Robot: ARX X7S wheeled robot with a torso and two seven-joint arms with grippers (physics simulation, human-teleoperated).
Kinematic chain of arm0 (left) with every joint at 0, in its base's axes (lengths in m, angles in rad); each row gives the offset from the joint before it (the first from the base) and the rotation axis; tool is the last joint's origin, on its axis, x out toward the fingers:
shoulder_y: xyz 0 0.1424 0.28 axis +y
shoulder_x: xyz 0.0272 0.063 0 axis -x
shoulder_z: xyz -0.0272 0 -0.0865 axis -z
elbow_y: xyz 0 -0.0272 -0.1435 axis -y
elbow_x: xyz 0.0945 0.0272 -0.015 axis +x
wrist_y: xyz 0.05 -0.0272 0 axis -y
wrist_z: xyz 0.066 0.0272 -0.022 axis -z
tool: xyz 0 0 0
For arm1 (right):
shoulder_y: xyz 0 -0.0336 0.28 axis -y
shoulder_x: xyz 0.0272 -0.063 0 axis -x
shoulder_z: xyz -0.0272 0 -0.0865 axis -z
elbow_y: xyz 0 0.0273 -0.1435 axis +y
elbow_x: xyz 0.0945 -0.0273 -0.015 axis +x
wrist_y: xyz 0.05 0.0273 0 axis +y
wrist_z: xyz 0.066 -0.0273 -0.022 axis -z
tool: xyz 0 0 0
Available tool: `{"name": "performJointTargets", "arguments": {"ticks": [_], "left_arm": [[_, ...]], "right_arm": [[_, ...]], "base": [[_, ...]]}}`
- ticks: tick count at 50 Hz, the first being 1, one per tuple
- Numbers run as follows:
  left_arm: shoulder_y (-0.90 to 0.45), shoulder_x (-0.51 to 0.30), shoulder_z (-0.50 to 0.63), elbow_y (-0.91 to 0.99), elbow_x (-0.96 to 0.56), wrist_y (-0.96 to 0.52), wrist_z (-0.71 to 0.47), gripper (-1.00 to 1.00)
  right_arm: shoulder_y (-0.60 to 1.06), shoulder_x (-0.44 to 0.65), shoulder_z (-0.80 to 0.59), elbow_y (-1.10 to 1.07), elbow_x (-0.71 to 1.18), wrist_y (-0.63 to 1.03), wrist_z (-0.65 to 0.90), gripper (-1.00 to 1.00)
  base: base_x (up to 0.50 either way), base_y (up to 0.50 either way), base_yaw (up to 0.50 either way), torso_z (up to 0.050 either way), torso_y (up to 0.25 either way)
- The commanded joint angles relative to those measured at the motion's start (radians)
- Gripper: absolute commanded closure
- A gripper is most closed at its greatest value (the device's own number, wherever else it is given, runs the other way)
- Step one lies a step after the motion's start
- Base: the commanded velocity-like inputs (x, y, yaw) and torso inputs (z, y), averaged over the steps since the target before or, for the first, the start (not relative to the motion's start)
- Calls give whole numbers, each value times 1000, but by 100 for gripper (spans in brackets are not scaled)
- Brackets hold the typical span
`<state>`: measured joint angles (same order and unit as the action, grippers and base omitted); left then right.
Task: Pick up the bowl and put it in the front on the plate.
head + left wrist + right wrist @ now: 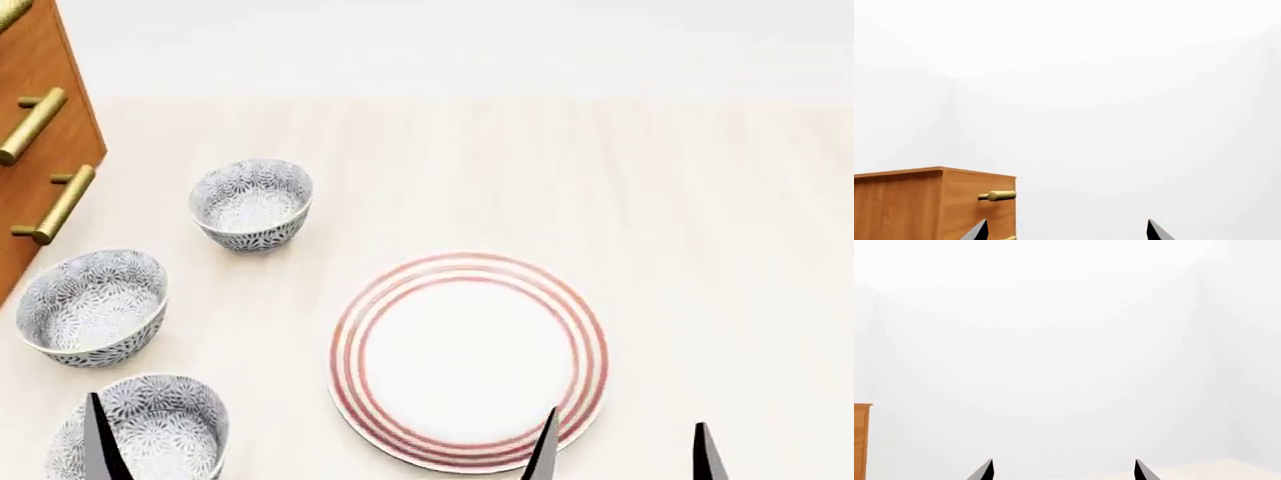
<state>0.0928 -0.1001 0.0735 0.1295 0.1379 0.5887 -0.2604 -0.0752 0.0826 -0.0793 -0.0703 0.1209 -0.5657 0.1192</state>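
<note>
Pale wood runs across the whole desk [694,200], with white wall behind it and a brown drawer cabinet [40,130] with brass handles standing at the desk's left edge. Three patterned bowls sit in a line along that left side; I take the one nearest the front edge, the bowl [140,425], as my target, with the middle bowl [91,305] and the far bowl [251,203] behind it. All three stand upright and apart from one another. The plate [467,360] lies bare near the front edge, well to the right of the bowls, so the carry looks short and sideways. My left gripper [1066,232] has its fingers spread wide and holds nothing; one fingertip shows over the bowl in the head view, which suits a grasp from that side. My right gripper [1063,471] is likewise wide and empty, hovering at the plate's front rim, so it may need clearing.
</note>
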Motion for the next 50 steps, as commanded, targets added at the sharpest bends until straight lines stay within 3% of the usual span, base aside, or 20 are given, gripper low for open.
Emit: {"name": "performJointTargets", "arguments": {"ticks": [1, 37, 50], "left_arm": [[6, -14, 11, 13, 26, 30, -29, -100], [8, -48, 43, 20, 37, 37, -76, -100], [4, -57, 56, 17, 35, 32, -86, -100]], "right_arm": [[-4, 16, -20, -6, -18, -38, 15, -100], [-5, 52, -60, -11, -13, -54, 55, -100], [-2, 64, -75, -6, 3, -67, 56, -100]], "base": [[500, 0, 0, 0, 0], [498, 0, 0, 0, 0], [18, 160, 0, 0, 0]]}}
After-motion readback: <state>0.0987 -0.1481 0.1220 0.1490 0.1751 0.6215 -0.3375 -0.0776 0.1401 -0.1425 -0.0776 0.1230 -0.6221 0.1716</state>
